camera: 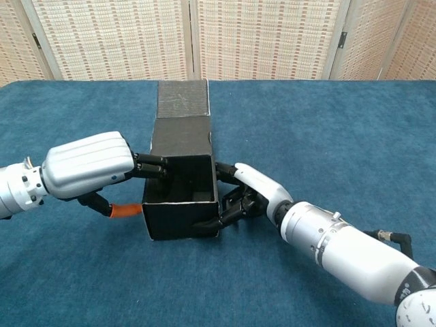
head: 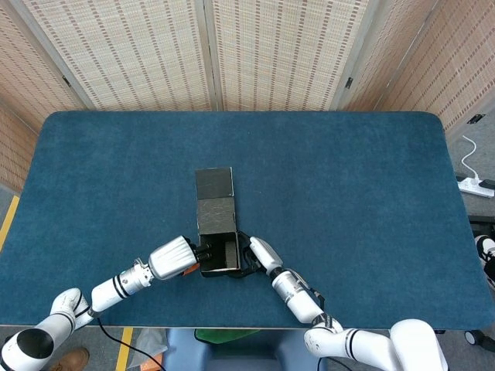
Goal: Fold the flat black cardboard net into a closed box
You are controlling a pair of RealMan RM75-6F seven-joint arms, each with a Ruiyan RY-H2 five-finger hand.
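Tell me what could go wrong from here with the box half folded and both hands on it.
1. The left hand has fingers reaching over the box rim into the open cavity; folding the lid panel over now could trap them.
2. The right hand braces the right wall only with its fingers; if they slip, that wall may spring outward.
3. The lid panel lies flat on the table behind, and neither hand is free to lift it.

left hand: ribbed silver-white shell, black fingers, orange tip showing | right hand: white shell, black fingers | arms: showing white-and-silver segments, dark joint rings
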